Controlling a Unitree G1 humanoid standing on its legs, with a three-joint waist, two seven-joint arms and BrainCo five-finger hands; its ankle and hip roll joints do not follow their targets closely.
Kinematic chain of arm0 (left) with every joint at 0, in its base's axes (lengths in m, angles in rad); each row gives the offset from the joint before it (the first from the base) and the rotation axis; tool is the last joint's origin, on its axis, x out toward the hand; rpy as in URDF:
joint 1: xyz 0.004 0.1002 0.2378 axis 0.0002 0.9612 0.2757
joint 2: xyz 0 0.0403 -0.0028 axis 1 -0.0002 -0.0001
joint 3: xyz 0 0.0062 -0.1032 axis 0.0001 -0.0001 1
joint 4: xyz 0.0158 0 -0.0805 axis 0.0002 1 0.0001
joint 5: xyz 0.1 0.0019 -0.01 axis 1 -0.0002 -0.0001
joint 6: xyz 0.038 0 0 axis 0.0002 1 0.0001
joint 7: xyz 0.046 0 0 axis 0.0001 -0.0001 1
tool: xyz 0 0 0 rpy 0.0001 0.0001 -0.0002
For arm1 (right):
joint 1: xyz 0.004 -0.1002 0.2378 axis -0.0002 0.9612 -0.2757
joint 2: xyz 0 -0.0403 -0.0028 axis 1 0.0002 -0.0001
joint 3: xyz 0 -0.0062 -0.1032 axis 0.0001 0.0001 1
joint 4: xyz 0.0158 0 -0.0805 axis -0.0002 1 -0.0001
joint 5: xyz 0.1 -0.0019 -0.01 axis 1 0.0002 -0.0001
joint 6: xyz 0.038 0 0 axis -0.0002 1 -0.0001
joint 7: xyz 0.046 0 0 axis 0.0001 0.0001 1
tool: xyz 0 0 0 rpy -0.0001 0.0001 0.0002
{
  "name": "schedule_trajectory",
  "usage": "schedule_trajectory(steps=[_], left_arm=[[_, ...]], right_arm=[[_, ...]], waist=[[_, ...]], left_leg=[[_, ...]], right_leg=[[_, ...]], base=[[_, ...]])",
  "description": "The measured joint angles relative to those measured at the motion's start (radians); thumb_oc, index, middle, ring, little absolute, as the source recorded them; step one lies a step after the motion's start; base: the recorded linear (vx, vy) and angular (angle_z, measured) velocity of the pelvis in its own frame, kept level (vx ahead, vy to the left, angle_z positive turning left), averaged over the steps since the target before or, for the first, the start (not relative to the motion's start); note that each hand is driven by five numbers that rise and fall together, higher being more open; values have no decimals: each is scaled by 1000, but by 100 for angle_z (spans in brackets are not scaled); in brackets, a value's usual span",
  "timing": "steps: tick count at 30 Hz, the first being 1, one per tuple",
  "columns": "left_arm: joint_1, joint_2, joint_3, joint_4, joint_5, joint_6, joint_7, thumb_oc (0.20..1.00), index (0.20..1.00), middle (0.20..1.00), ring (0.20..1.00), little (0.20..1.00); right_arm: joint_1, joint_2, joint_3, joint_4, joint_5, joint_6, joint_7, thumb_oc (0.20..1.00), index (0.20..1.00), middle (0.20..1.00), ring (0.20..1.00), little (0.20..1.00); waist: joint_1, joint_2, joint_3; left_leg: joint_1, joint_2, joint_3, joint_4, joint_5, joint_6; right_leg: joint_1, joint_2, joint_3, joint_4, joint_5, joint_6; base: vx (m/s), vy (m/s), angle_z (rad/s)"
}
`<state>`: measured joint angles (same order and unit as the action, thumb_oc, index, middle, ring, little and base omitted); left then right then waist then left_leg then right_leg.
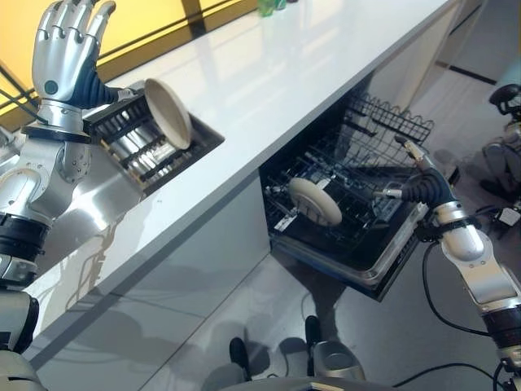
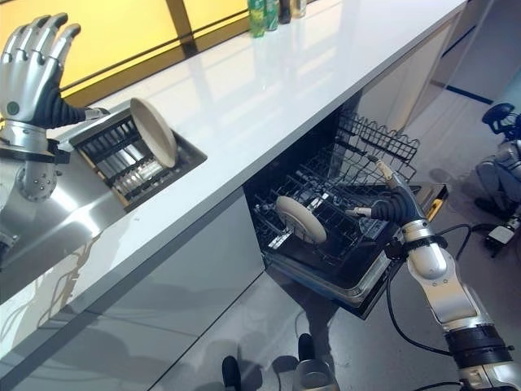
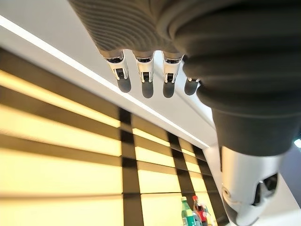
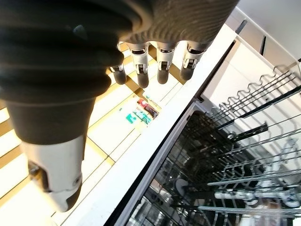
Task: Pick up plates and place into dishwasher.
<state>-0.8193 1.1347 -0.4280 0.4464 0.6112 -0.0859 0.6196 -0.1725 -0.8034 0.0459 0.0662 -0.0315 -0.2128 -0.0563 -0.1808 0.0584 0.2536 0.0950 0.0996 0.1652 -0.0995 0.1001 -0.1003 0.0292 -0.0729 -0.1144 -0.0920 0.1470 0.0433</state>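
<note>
Above the dish rack [image 1: 134,138], left robot hand [image 1: 67,50] raised, fingers straight, empty.

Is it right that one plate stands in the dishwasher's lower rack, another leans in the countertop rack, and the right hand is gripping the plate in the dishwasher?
Not quite. The right hand is open and holds nothing, hovering apart from the plate in the dishwasher, as the right eye view shows. The rest holds: that plate stands in the lower rack, and another plate leans in the countertop rack.
</note>
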Motion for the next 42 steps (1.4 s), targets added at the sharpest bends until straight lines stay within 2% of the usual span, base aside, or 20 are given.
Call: schedule_trajectory(steps=[2,8,16,20,24,27,34,41,42], left_arm=[[-27,17,-47,37,6,23,0,1000,1000,1000,1000,1000],[-61,21,-154,146,26,74,7,1000,1000,1000,1000,1000],[-75,21,-244,174,144,103,-73,1000,1000,1000,1000,1000],[-99,21,-267,199,163,119,-110,1000,1000,1000,1000,1000],[-153,21,-278,219,166,142,-121,1000,1000,1000,1000,1000],[-221,21,-310,249,223,143,-147,1000,1000,1000,1000,1000],[-278,21,-371,287,277,168,-242,1000,1000,1000,1000,1000],[-292,21,-377,288,279,182,-274,1000,1000,1000,1000,1000],[-292,21,-377,288,280,185,-285,906,906,906,906,906]], right_arm=[[0,-19,0,-21,15,0,33,1000,1000,1000,1000,1000],[2,-67,10,-29,43,0,110,1000,1000,1000,1000,1000],[-1,-123,52,-29,74,3,136,1000,1000,1000,1000,1000],[-15,-137,55,-29,83,9,134,1000,1000,1000,1000,1000],[-39,-161,77,-29,84,23,131,1000,1000,1000,1000,1000],[-74,-161,88,-30,84,23,123,1000,1000,1000,1000,1000],[-162,-169,117,-28,106,41,112,1000,1000,1000,1000,1000],[-176,-173,128,-27,123,45,112,1000,1000,1000,1000,1000],[-176,-173,128,-27,122,45,112,1000,1000,1000,1000,1000]], waist=[[-24,0,-1],[-50,11,-7],[-55,21,-5],[-52,29,27],[-50,21,84],[-49,18,113],[-49,5,147],[-47,4,166],[-47,4,166]], left_leg=[[3,-3,3,0,-1,1],[-16,-6,40,0,-2,-2],[-74,-19,59,0,1,2],[-98,-25,58,0,2,4],[-112,-33,57,0,5,8],[-134,-36,57,1,6,10],[-144,-38,54,1,2,12],[-149,-37,50,1,-1,8],[-152,-37,50,1,-1,8]], right_leg=[[-1,-2,9,-1,3,1],[-41,-3,37,-4,18,2],[-120,-13,53,-4,42,5],[-143,-18,53,-4,45,9],[-156,-18,53,0,48,11],[-179,-18,53,1,53,8],[-200,-18,53,1,61,3],[-204,-19,50,1,56,8],[-206,-18,49,1,56,8]], base=[[1,144,-17],[-13,139,-18],[-50,76,-14],[-60,32,1],[-55,10,1],[-58,8,0],[-36,17,-8],[-20,4,1],[-40,2,1]])
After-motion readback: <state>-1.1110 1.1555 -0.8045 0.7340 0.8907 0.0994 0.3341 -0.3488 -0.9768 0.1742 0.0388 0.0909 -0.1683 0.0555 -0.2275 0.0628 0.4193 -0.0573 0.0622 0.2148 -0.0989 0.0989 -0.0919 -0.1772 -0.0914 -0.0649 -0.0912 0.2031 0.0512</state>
